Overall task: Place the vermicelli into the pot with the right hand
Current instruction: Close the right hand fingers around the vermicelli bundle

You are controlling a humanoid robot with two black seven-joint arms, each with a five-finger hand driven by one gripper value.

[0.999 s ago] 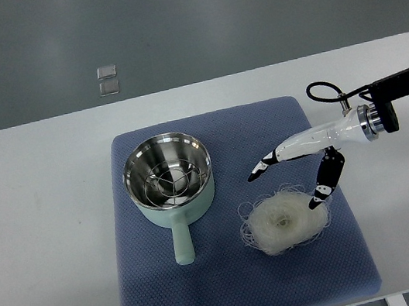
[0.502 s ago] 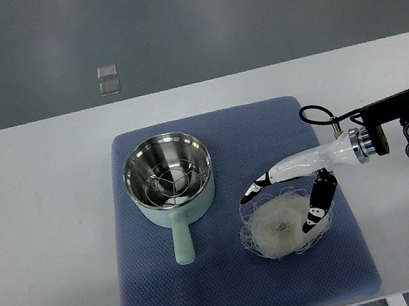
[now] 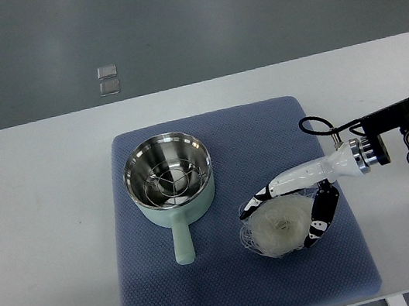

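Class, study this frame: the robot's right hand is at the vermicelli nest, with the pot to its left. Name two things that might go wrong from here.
1. The right hand has fingers only at the rim of the vermicelli; loose strands stick out, so the nest might slip or shed pieces when lifted.
2. The pot holds a wire rack, and its handle points toward the robot; trailing strands could snag the rim or land on the blue mat.

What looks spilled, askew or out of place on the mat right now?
Nothing stands out. The pot sits upright on the blue mat, empty but for a wire rack. The vermicelli nest is intact, only loose strands fringing it. The right robot hand straddles it.
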